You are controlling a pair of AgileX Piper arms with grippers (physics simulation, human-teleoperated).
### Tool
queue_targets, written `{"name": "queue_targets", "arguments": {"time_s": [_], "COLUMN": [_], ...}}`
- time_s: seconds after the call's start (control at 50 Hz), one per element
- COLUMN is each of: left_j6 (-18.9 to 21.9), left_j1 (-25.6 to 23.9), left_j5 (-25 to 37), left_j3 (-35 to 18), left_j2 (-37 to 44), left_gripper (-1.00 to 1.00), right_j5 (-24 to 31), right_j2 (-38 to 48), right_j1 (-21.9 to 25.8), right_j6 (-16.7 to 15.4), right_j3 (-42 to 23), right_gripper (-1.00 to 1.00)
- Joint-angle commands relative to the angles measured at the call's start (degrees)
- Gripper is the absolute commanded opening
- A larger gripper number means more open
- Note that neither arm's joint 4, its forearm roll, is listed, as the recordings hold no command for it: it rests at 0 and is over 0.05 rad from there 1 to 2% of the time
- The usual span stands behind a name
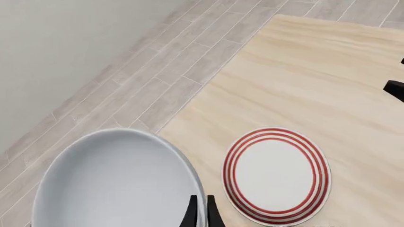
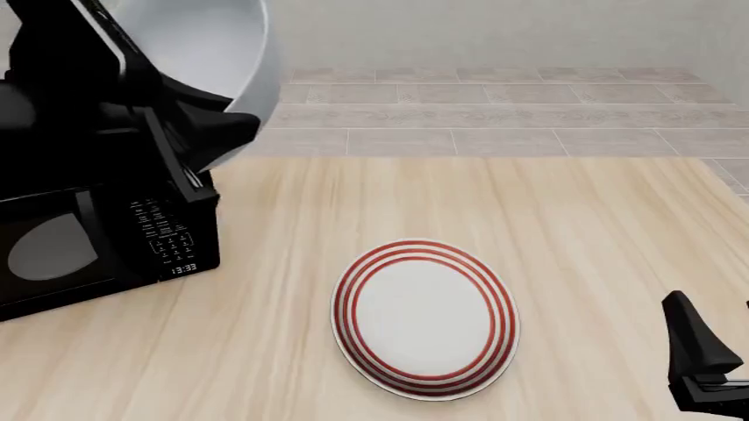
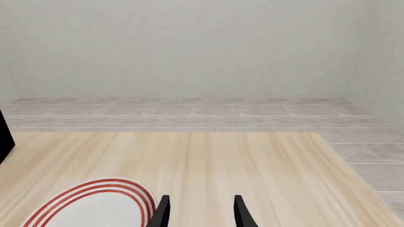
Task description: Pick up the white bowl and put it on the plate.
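Front view showed the left arm (image 2: 105, 96) up in the upper left of the frame, above the microwave (image 2: 94, 246). The bowl (image 2: 217, 44) was up there too, lifted off the table (image 2: 585, 228) and tipped on its side. The plate (image 2: 424, 317) lay flat on the table in the lower middle of the frame, well apart from the bowl. The microwave stood at the left edge, near the plate but not touching it.

Left wrist view showed the left claw (image 1: 200, 213) pinched on the rim of the bowl (image 1: 113, 184), with its two dark fingers (image 1: 191, 213) close together, one on each side of the thin white wall. The plate (image 1: 276, 175) sat on the table (image 1: 315, 80) below and to the side of the bowl. Grey floor tiles (image 1: 158, 71) ran past the table edge.

Right wrist view showed the right claw (image 3: 200, 213) with its fingers (image 3: 162, 213) spread apart and nothing between them. It hung low over the table (image 3: 240, 156), well to the right of the plate (image 3: 94, 208). In the front view this claw (image 2: 708, 360) showed at the lower right corner, away from the plate.
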Motion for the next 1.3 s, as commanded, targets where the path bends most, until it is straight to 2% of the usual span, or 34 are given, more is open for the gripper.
{"name": "queue_targets", "arguments": {"time_s": [0.02, 0.08, 0.12, 0.22, 0.38, 0.4, 0.46, 0.82, 0.96, 1.0, 1.1, 1.3], "left_j6": [0.2, 0.2, 0.4, 0.4, 0.3, 0.6, 0.5, -0.7, -0.7, 0.7, -0.3, -2.6], "left_j1": [-3.5, -4.3, -4.7, -6.1, -8.0, -8.4, -9.4, -13.8, -16.1, -16.6, -16.9, -19.9], "left_j5": [-2.6, -3.4, -1.2, -3.9, -4.9, -3.5, -5.5, -7.2, -8.1, -9.0, -7.9, -10.5], "left_j3": [1.5, 2.2, -0.3, 2.1, 3.1, 1.7, 3.9, 5.6, 6.1, 7.2, 6.3, 7.2], "left_j2": [1.7, 2.2, 2.5, 3.3, 4.1, 4.3, 4.5, 6.1, 7.0, 6.8, 6.9, 7.7], "left_gripper": [-1.00, -1.00, -1.00, -1.00, -1.00, -1.00, -1.00, -1.00, -1.00, -1.00, -1.00, -1.00], "right_j5": [-0.6, -0.6, -0.6, -0.6, -0.6, -0.6, -0.6, -0.7, -0.7, -0.6, -0.6, -0.6], "right_j2": [0.1, 0.2, 0.1, 0.1, 0.1, 0.1, 0.2, 0.2, 0.2, 0.1, 0.1, 0.1], "right_j1": [0.0, 0.0, 0.0, 0.0, 0.0, 0.0, 0.0, 0.0, 0.0, 0.0, 0.0, 0.0], "right_j6": [-0.1, -0.1, -0.1, -0.1, -0.1, -0.1, -0.1, -0.1, -0.1, -0.1, -0.1, -0.1], "right_j3": [0.5, 0.5, 0.5, 0.5, 0.5, 0.5, 0.5, 0.5, 0.5, 0.5, 0.5, 0.5], "right_gripper": [1.00, 1.00, 1.00, 1.00, 1.00, 1.00, 1.00, 1.00, 1.00, 1.00, 1.00, 1.00]}}
